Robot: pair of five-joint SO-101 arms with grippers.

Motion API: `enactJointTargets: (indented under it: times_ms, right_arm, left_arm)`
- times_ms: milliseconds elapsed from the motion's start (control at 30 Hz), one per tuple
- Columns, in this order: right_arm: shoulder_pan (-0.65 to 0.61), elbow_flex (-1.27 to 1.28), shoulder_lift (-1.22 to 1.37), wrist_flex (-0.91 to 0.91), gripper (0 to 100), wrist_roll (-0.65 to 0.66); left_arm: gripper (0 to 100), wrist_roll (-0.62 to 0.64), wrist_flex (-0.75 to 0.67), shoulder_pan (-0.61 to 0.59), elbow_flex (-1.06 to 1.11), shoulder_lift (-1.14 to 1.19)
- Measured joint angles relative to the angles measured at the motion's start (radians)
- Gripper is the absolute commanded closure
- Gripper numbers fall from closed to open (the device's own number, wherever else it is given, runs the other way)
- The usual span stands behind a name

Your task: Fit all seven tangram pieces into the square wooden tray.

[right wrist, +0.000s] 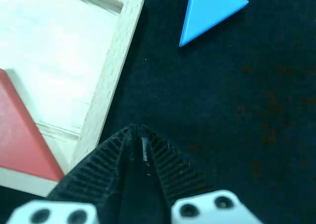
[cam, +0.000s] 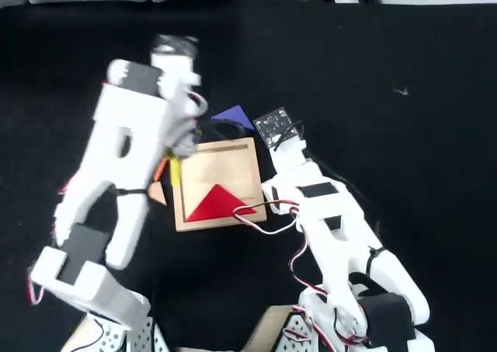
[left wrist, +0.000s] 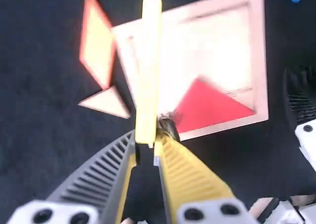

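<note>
**Tray** (cam: 229,164): square and wooden, lying mid-counter (cam: 404,173) between the two arms.

**Red triangle** (cam: 220,203): lying flat inside the tray and filling its 6 o'clock side. The rest of the tray floor is showing bare.

**Yellow piece** (left wrist: 148,61): being pinched by the left pincer (left wrist: 148,144) and hanging on edge over the tray's 9 o'clock rim. Only its thin edge is facing the wrist camera, so its outline is not telling.

**Orange parallelogram** (left wrist: 96,41) and **pale triangle** (left wrist: 106,104): lying on the counter just outside the tray at 9 o'clock.

**Blue triangle** (cam: 233,116): lying flat at the tray's 12 o'clock, apart from the rim.

**Right pincer** (right wrist: 139,135): pressed together and carrying nothing, hovering just beside the tray's 3 o'clock rim.

**Handling:** the pieces are appearing thin, stiff, light and smooth-faced, so they are probably sliding or pivoting easily under a narrow grip. The yellow piece is being held by its flat faces near one end. It is therefore likely to swing, and a hold nearer its middle would be steadying it. Pieces lying flat are offering little height, so they are best taken across two opposite edges at the narrowest span.
</note>
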Motion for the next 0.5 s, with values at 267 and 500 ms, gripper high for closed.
enactJointTargets:
  times_ms: [267, 500]
  right_arm:
    - [0.000, 0.000, 0.000, 0.000, 98.7, 0.000]
    - [0.000, 0.000, 0.000, -0.002, 98.7, 0.000]
  left_arm:
    - [97, 0.077, -0.135, -0.002, 0.018, 0.149]
    - [97, 0.203, -0.127, -0.006, 0.026, 0.233]
